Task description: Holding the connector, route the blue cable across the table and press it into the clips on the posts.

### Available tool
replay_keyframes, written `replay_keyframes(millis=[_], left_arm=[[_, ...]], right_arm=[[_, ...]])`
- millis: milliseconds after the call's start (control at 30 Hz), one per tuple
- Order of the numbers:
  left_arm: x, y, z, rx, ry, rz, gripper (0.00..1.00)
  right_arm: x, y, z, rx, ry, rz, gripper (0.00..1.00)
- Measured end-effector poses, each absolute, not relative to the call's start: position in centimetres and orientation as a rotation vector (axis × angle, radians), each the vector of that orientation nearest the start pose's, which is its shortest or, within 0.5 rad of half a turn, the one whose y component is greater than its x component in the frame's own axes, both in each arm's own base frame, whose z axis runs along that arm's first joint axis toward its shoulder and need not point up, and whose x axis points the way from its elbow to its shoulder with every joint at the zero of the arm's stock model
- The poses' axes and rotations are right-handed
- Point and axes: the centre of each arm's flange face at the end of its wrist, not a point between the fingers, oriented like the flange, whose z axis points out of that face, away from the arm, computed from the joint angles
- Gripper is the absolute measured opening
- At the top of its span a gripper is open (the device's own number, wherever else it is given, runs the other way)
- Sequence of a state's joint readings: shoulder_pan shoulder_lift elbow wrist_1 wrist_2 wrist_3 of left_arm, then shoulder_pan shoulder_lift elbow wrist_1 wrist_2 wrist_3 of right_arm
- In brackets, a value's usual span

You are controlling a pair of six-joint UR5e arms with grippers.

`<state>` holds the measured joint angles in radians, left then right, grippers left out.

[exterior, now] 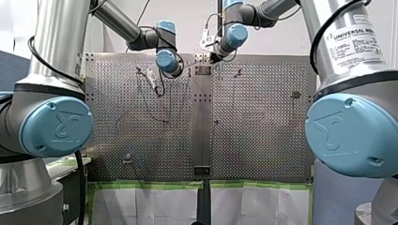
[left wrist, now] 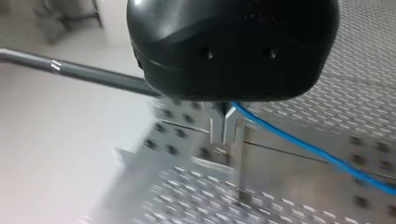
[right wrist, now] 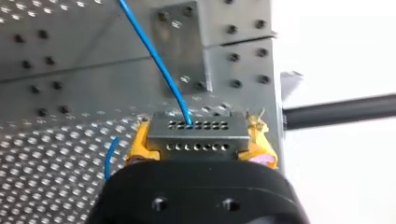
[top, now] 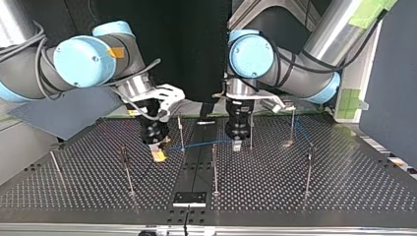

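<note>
My right gripper [right wrist: 200, 141] pinches the grey perforated metal connector [right wrist: 196, 130], with its thin blue cable [top: 201, 144] stretching sideways to my left gripper [left wrist: 223, 132], closed on it.

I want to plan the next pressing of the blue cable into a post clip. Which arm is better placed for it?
Probably my left: its black gripper sits at the thin blue cable beside a slim metal post, while my right gripper is shut on the grey perforated metal connector.
</note>
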<state>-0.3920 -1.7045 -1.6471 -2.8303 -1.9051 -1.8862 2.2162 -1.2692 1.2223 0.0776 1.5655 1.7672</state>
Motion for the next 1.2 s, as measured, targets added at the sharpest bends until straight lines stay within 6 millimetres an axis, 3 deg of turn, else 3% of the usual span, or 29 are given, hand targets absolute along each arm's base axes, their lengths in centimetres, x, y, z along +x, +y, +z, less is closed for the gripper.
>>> replay_keyframes(millis=[133,367,467,967,1200], left_arm=[[46.6,-30.2,41.5,-0.198,1.457,-0.359,0.01],[47.6,-30.6,38.4,-0.183,1.511,-0.352,0.01],[48.0,-30.4,38.1,-0.184,1.507,-0.354,0.01],[50.1,-28.8,39.1,-0.174,1.458,-0.383,0.01],[51.8,-28.2,40.3,-0.170,1.444,-0.384,0.01]], right_arm=[[47.4,-41.3,48.3,-2.288,1.434,-2.441,0.00],[47.7,-41.8,46.1,-2.321,1.445,-2.383,0.00],[47.8,-42.1,45.2,-2.333,1.451,-2.361,0.00],[48.8,-43.0,42.9,-2.353,1.392,-2.317,0.00],[49.1,-43.9,43.4,-2.332,1.370,-2.339,0.00]])
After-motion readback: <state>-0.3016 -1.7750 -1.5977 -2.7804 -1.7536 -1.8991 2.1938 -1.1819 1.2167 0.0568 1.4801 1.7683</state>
